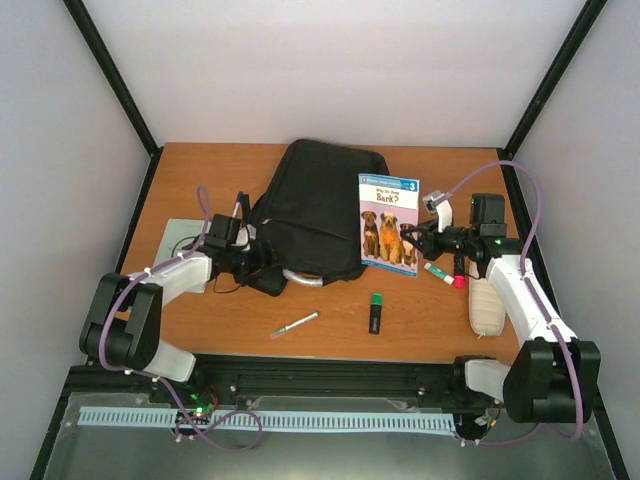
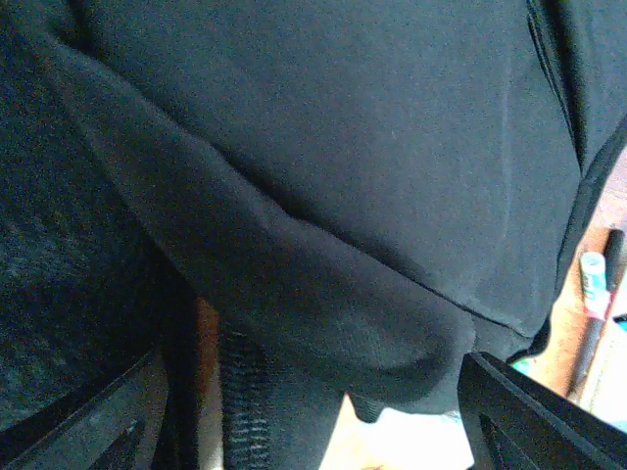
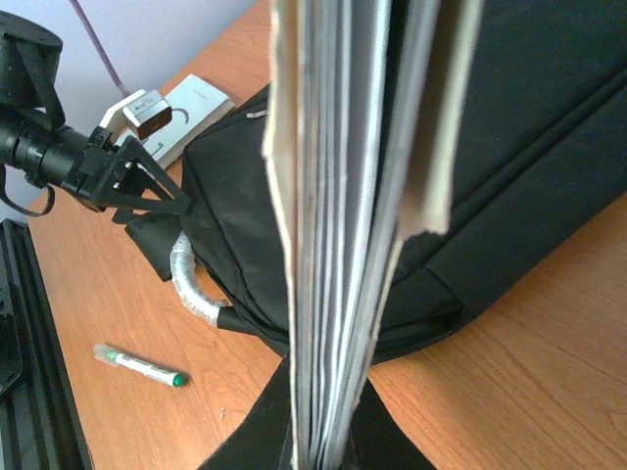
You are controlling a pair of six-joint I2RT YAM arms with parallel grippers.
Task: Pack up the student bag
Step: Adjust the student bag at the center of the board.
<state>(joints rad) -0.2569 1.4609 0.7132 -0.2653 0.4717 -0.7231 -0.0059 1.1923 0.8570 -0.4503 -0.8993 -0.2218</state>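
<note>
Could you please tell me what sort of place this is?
Probably a robot test cell: a table walled by plain white panels, a left arm and right arm bolted at its near edge, plus a bag and book.

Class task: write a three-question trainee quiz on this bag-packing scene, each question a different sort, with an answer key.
1. True or false: the right pincer grips the dog book.
2. The black marker has an end coloured: A red, B green, C blue.
3. Fill in: the left pincer, at the student bag, has its jaws ____.
Key: 1 true; 2 B; 3 open.
</note>
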